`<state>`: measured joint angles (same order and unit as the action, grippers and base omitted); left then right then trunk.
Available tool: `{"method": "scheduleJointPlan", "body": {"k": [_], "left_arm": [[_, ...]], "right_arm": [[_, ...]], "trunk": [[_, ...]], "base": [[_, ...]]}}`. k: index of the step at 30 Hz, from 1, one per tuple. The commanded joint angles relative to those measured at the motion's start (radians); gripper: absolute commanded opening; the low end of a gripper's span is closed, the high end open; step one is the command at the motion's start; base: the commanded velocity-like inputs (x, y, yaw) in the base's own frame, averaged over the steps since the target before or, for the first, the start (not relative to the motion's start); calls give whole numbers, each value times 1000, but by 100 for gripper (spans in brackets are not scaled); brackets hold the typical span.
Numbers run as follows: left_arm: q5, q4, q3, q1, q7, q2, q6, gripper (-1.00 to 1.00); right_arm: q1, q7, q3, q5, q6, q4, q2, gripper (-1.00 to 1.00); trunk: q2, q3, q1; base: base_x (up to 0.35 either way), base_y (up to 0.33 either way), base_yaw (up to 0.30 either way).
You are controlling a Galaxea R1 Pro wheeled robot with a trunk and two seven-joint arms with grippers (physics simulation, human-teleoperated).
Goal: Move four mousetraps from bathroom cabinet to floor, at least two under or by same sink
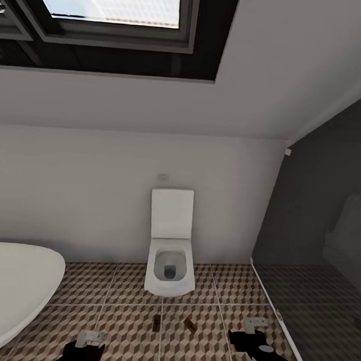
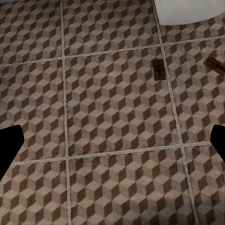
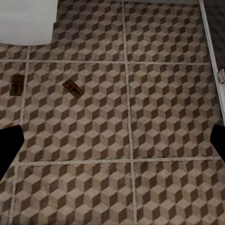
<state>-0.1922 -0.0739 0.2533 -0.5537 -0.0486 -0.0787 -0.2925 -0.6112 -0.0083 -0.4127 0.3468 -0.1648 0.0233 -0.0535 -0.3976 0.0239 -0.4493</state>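
Bathtub: the white oval tub (image 1: pixel 14 282) filled the lower left corner of the head view, its rim curving over the tiles.
Left claw: the left claw (image 1: pixel 89 339) hung low over the bathroom floor (image 1: pixel 129 327), near the tub. In the left wrist view its two dark fingertips (image 2: pixel 9 147) stood far apart at opposite edges, with bare tile between them and nothing held.
Mousetraps: two lay flat on the floor, just in front of the toilet and between the two claws. The left mousetrap (image 1: pixel 156 322) (image 2: pixel 159 69) (image 3: pixel 17 85) lay lengthwise just beside a grout line; the right mousetrap (image 1: pixel 190 324) (image 2: pixel 215 64) (image 3: pixel 73 88) lay near it, turned at an angle. They were close but apart.
Toilet: the white toilet (image 1: pixel 168 265) stood against the back wall with its lid up and the bowl open.
Right claw: the right claw (image 1: pixel 253 326) hung low over the tiles to the right of the traps. In the right wrist view its fingertips (image 3: pixel 9 147) were likewise spread wide and held nothing.
Glass panel: a dark glass partition (image 1: pixel 317 210) closed off the right side, its pale base rail (image 1: pixel 276 314) crossing the floor just beside the right claw.
Window: a dark-framed skylight (image 1: pixel 111 10) sat in the sloped ceiling above.
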Motion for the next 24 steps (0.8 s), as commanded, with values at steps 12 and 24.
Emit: {"method": "scheduleJointPlan", "body": {"k": [12,24], "left_arm": [[-10,-4,7,-1,-5,1,-7,100],[-10,-4,7,0,-5,0,-6,100]], "right_arm": [[-1,-1,-9,8,-2,0,2,100],[-1,-2,-9,8,-1,0,12,100]], "trunk": [[-2,2,-1],[-2,2,-1]], "base": [[0,0,0],[0,0,0]]}}
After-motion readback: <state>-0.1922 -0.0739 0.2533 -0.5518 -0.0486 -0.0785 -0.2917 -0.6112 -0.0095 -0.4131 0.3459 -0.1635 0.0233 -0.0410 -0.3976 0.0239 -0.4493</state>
